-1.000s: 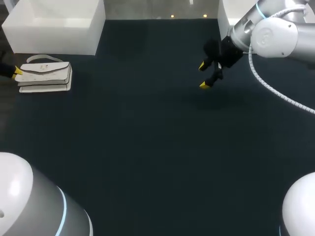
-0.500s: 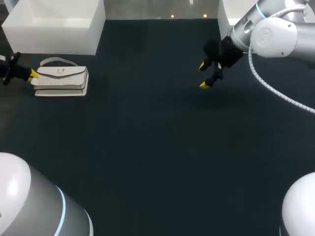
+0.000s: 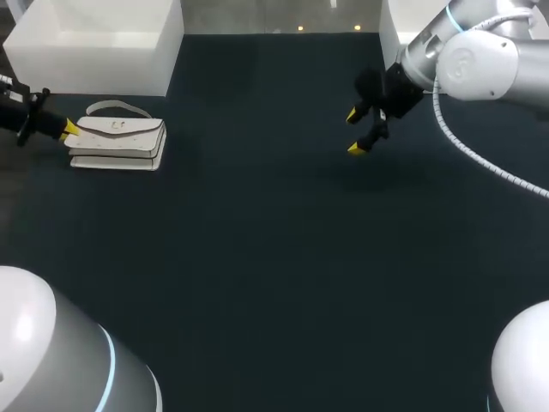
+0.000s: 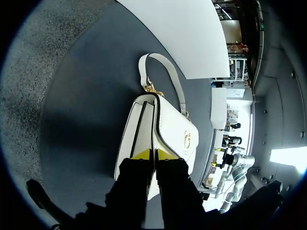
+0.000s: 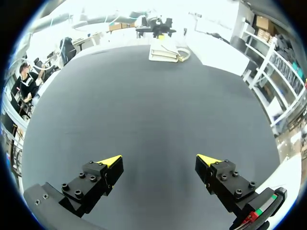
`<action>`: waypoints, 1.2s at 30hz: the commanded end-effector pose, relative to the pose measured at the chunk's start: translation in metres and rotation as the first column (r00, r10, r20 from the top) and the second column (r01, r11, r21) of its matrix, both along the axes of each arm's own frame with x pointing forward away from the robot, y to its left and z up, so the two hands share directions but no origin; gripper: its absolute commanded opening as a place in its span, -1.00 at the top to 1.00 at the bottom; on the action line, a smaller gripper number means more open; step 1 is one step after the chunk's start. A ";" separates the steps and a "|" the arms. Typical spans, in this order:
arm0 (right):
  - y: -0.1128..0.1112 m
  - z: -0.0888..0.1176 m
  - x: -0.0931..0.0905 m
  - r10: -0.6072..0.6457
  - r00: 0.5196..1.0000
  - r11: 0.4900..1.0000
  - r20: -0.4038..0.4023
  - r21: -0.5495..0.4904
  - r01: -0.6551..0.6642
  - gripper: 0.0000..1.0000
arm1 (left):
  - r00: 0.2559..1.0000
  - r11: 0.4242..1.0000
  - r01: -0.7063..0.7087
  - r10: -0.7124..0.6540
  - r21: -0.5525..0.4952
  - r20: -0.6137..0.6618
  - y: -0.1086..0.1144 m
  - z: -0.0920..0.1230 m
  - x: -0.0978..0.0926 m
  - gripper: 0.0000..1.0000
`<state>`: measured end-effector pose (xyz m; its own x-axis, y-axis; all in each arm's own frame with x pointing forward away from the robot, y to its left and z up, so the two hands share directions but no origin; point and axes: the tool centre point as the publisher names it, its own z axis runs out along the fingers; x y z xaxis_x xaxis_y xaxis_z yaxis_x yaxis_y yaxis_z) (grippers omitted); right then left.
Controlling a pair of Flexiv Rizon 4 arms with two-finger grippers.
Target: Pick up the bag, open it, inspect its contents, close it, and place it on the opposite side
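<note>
The white bag [image 3: 117, 144] lies flat at ten o'clock on the dark bench [image 3: 274, 257], its handle [image 3: 110, 107] toward twelve, near a white bin [image 3: 94, 47]. My left gripper [image 3: 67, 130] sits at the bag's nine o'clock end, jaws drawn almost together and, as far as I can judge, pinching its dark-trimmed edge. My right gripper [image 3: 353, 131] hangs at one o'clock, jaws wide apart, holding nothing. For a clean lift I'd confirm a firm bite first, then rise slowly with the bag level.
</note>
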<state>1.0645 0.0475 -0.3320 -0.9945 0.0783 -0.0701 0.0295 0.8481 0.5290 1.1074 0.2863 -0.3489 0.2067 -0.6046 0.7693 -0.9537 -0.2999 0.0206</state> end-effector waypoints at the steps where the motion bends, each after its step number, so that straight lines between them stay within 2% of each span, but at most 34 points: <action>1: 0.000 0.000 0.001 0.002 1.000 1.000 -0.002 0.001 -0.002 -1.00 | 1.000 1.000 0.016 -0.016 -0.009 -0.011 0.003 -0.001 0.005 1.00; 7: 0.000 0.000 0.001 0.002 1.000 1.000 -0.002 0.001 -0.002 -1.00 | 1.000 1.000 0.016 -0.016 -0.009 -0.011 0.003 -0.001 0.005 1.00; 13: 0.000 0.000 0.001 0.002 1.000 1.000 -0.002 0.001 -0.002 -1.00 | 0.998 0.998 -0.062 0.062 -0.032 0.019 -0.043 -0.006 -0.007 1.00; 20: 0.000 0.000 0.001 0.002 1.000 1.000 -0.002 0.001 -0.002 -1.00 | 0.985 0.988 -0.156 0.156 -0.008 0.079 -0.074 -0.007 -0.015 1.00; 23: 0.000 0.000 0.001 0.002 1.000 1.000 -0.002 0.001 -0.002 -1.00 | 0.977 0.982 -0.187 0.190 -0.040 0.101 -0.088 -0.004 -0.020 1.00; 28: 0.000 0.000 0.001 0.002 1.000 1.000 -0.002 0.001 -0.002 -1.00 | 0.977 0.984 -0.169 0.174 -0.053 0.127 -0.111 0.003 -0.026 1.00; 36: 0.000 0.000 0.001 0.002 1.000 1.000 -0.002 0.001 -0.002 -1.00 | 0.955 0.971 -0.235 0.238 -0.037 0.177 -0.142 0.005 -0.030 1.00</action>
<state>1.0647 0.0475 -0.3321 -0.9945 0.0782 -0.0701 0.0294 0.8481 0.5291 1.0863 0.1552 -0.3447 0.1956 -0.5480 0.8132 -0.9580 -0.2841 0.0390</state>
